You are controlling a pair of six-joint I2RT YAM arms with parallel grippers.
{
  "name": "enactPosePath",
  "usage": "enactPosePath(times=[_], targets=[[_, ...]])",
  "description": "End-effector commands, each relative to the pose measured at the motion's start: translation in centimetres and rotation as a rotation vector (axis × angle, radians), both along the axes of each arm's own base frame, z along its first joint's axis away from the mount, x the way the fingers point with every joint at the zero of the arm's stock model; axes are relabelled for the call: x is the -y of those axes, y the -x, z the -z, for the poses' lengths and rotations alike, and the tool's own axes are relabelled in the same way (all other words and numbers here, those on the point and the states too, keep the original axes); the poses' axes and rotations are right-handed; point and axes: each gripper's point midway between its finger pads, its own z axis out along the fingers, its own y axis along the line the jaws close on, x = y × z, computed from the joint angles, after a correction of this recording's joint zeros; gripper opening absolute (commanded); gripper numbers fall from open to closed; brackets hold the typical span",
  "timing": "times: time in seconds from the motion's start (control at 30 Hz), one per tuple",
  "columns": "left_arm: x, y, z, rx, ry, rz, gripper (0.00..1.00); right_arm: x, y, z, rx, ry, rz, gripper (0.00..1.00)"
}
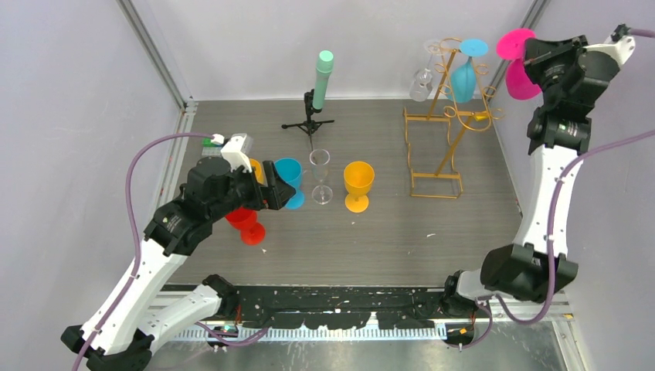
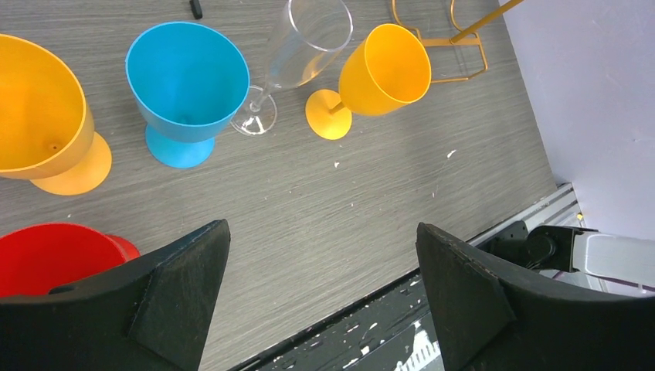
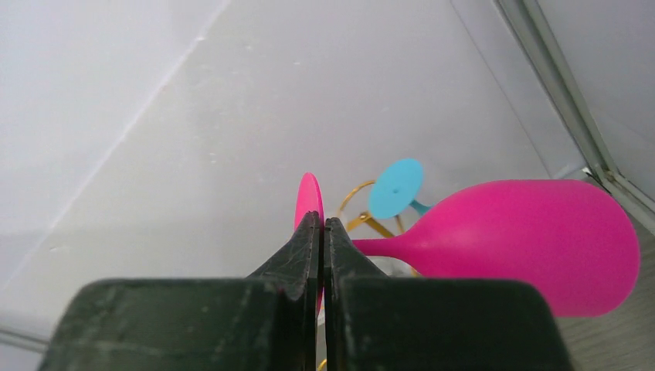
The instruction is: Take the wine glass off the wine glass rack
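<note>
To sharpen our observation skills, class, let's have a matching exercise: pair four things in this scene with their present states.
Things:
1. pink wine glass
2. thin-stemmed blue glass
3. clear flute
4. left gripper

States:
A. hangs upside down on the gold rack
B. open, holding nothing
C. gripped at the stem by the right gripper
D. stands upright on the table

Pairs: 1-C, 2-A, 3-D, 4-B

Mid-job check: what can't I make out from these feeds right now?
- Right wrist: the shut right gripper covers where it pinches the pink wine glass stem.
- Top external: the clear glass on the wine glass rack is faint against the wall; its hook is unreadable.
- Left wrist: the left gripper's finger and the frame edge cut off the red cup.
</note>
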Motion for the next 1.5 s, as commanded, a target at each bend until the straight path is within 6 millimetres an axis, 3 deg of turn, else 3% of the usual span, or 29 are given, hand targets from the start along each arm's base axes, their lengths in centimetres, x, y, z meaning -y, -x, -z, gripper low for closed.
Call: enactPosePath(times=[0.0, 0.1, 0.2, 0.27, 0.3, 0.33, 0.37, 0.4, 0.43, 0.47, 0.53, 0.67, 0.83, 1.1, 1.3, 1.47], targets=[[0.7, -0.2, -1.9, 0.050, 0.068, 0.016, 0.94, -4.0, 6.3, -8.5, 0.198, 0.032, -0.091, 0.00], [1.2, -0.2, -2.3, 0.055, 0.092, 0.032, 0.94, -6.8, 9.4, -10.9, 0.247, 0.010, -0.186, 0.00], [2.2, -0.1, -3.2, 0.051, 0.134, 0.069, 0.94, -9.9, 11.4, -11.4, 0.255, -0.056, -0.329, 0.00], [3.4, 0.2, -4.1, 0.041, 0.171, 0.125, 0.94, -11.9, 13.1, -11.5, 0.265, -0.132, -0.429, 0.00], [4.1, 0.4, -4.6, 0.036, 0.195, 0.160, 0.94, -12.7, 13.9, -12.4, 0.315, -0.131, -0.473, 0.00], [4.8, 0.4, -5.1, 0.030, 0.221, 0.189, 0.94, -13.7, 14.3, -11.7, 0.302, -0.221, -0.552, 0.00], [5.6, 0.6, -5.7, 0.025, 0.250, 0.225, 0.94, -14.8, 15.4, -12.6, 0.349, -0.216, -0.627, 0.00], [6.4, 0.6, -6.2, 0.019, 0.285, 0.257, 0.94, -15.3, 15.7, -12.0, 0.338, -0.326, -0.683, 0.00], [7.1, 0.7, -6.8, 0.011, 0.324, 0.286, 0.94, -16.3, 17.0, -13.1, 0.395, -0.311, -0.759, 0.00], [8.0, 0.9, -7.5, -0.008, 0.380, 0.320, 0.95, -16.4, 17.2, -12.7, 0.384, -0.448, -0.817, 0.00], [9.9, 1.7, -9.2, -0.036, 0.494, 0.422, 0.95, -17.3, 19.9, -14.1, 0.487, -0.508, -0.947, 0.00], [12.0, 1.9, -13.3, -0.025, 0.697, 0.549, 0.94, -17.2, 21.5, -13.9, 0.504, -0.690, -1.034, 0.00], [12.5, 1.1, -15.5, 0.005, 0.761, 0.554, 0.93, -17.7, 21.9, -12.5, 0.478, -0.777, -1.053, 0.00], [12.0, -0.7, -16.8, 0.056, 0.798, 0.453, 0.94, -18.4, 19.7, -8.1, 0.386, -0.987, -1.037, 0.00], [11.9, -1.2, -18.0, 0.109, 0.849, 0.444, 0.94, -22.3, 18.5, -4.3, 0.258, -1.127, -1.092, 0.00], [12.1, -2.1, -16.9, 0.052, 0.858, 0.395, 0.94, -25.2, 18.3, -2.6, 0.200, -1.187, -1.147, 0.00]])
